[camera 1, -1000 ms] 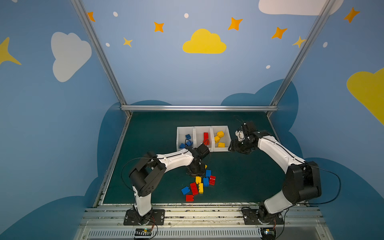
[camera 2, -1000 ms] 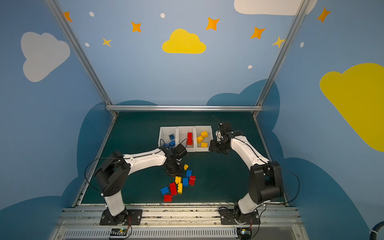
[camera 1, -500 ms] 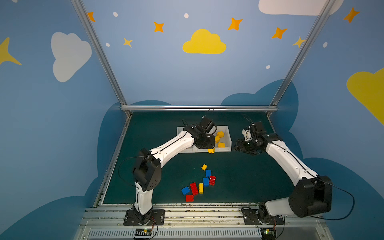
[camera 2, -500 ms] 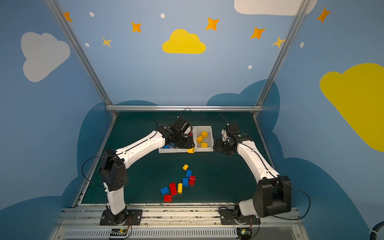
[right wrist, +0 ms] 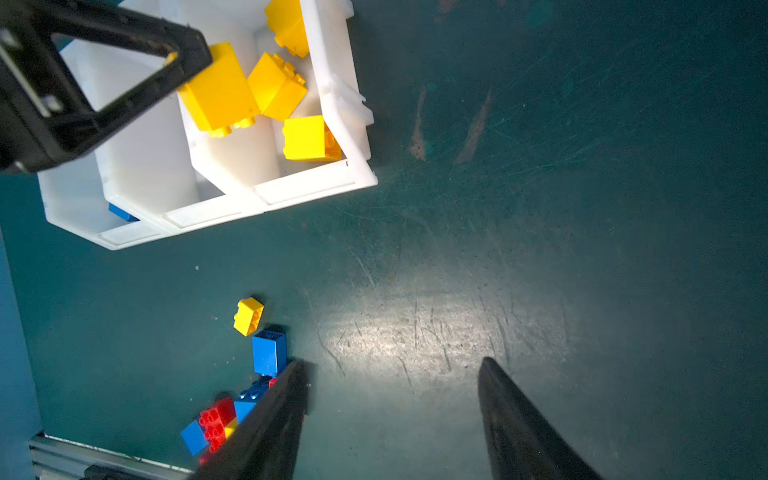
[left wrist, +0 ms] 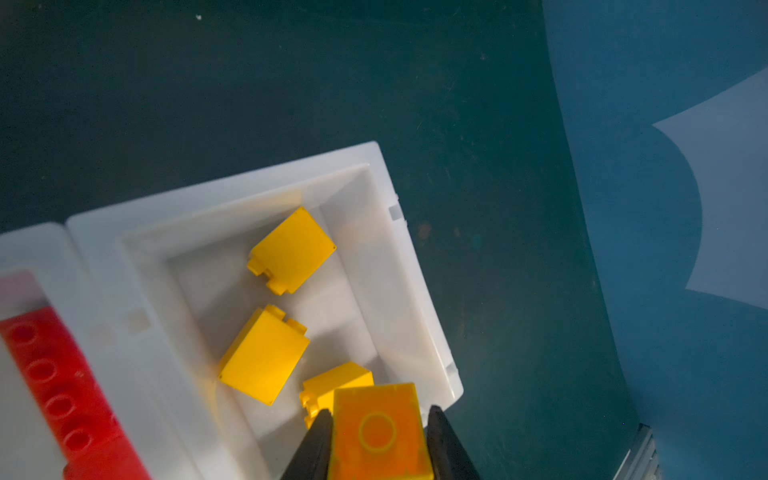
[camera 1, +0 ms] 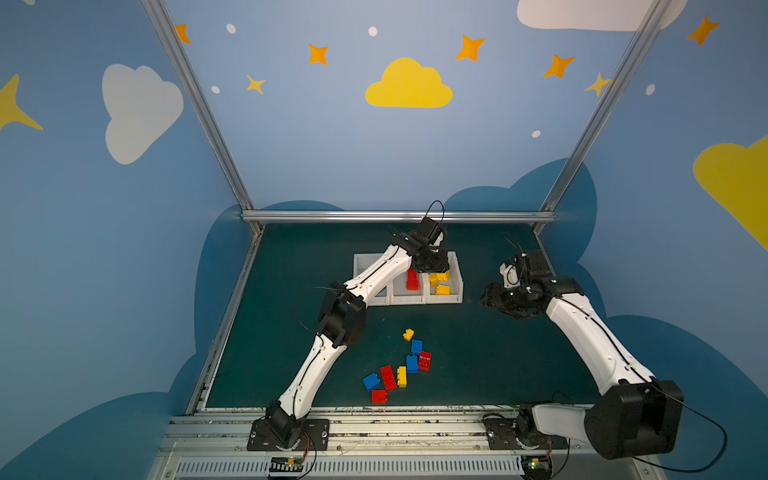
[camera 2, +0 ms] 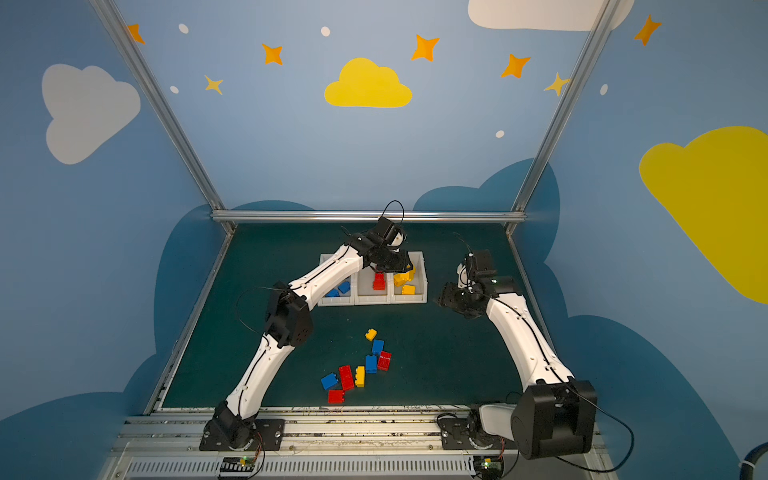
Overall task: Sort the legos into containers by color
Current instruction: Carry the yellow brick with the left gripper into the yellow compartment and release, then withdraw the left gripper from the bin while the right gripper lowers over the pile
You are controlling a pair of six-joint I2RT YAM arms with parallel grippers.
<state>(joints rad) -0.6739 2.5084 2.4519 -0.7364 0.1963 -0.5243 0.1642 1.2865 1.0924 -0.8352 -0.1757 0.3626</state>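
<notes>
My left gripper (left wrist: pixel 378 411) is shut on a yellow lego (left wrist: pixel 376 432) and hangs over the right-hand white container (left wrist: pixel 415 266), which holds three yellow legos (left wrist: pixel 291 249). Both top views show that gripper (camera 1: pixel 436 266) (camera 2: pixel 395 264) above the row of containers. The middle container holds red legos (camera 1: pixel 412 279), the left one blue legos (camera 2: pixel 338 288). Several loose red, blue and yellow legos (camera 1: pixel 399 365) lie on the mat nearer the front. My right gripper (right wrist: pixel 390 363) is open and empty above bare mat, to the right of the containers (camera 1: pixel 488 297).
The green mat (camera 1: pixel 478 357) is ringed by a metal frame rail (camera 1: pixel 395 216) at the back and blue walls at the sides. My left arm's elbow (camera 1: pixel 340 320) rises left of the loose pile. A single yellow lego (right wrist: pixel 248 316) lies apart at the pile's far end.
My left gripper rose from the loose pile with the yellow lego and swung back over the yellow container. My right gripper drew away from the containers to the right.
</notes>
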